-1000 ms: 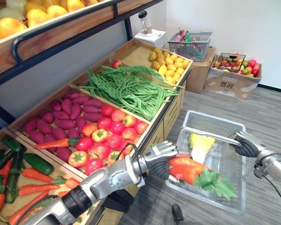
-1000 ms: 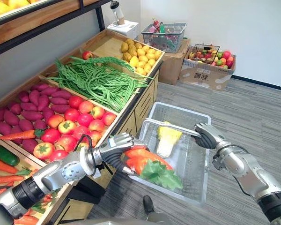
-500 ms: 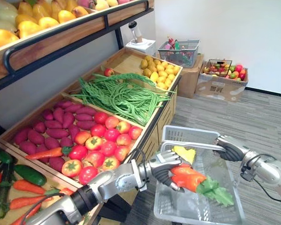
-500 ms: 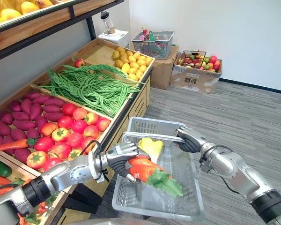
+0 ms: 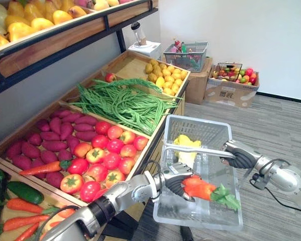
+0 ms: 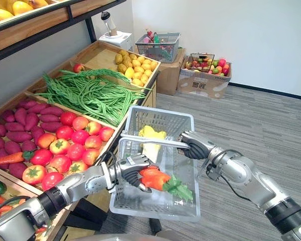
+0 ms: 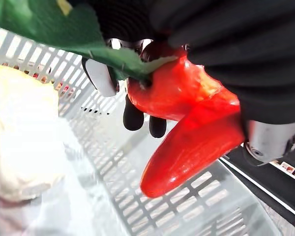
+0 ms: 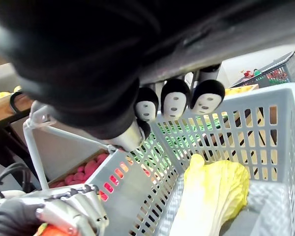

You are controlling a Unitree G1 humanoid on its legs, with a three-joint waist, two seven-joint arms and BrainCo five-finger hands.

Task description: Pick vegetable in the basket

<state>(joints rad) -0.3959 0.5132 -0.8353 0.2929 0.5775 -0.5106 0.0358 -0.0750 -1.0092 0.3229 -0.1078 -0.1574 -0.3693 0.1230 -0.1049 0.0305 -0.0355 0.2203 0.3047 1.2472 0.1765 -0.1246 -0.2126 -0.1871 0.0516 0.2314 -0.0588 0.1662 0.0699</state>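
Your left hand (image 5: 173,182), curled round two leafy orange-red carrots (image 5: 200,189), had moved them deeper into the pale grey slatted plastic basket (image 5: 190,221) your right hand (image 5: 236,155) gripped; only release remained.

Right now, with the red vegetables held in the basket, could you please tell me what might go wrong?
1. The basket hangs from its handle in the right hand alone; dropping the red vegetables at the end away from the cabbage might tilt it.
2. The left hand reaches in over the side wall, near the handle; pulling out could catch either and jolt the basket.
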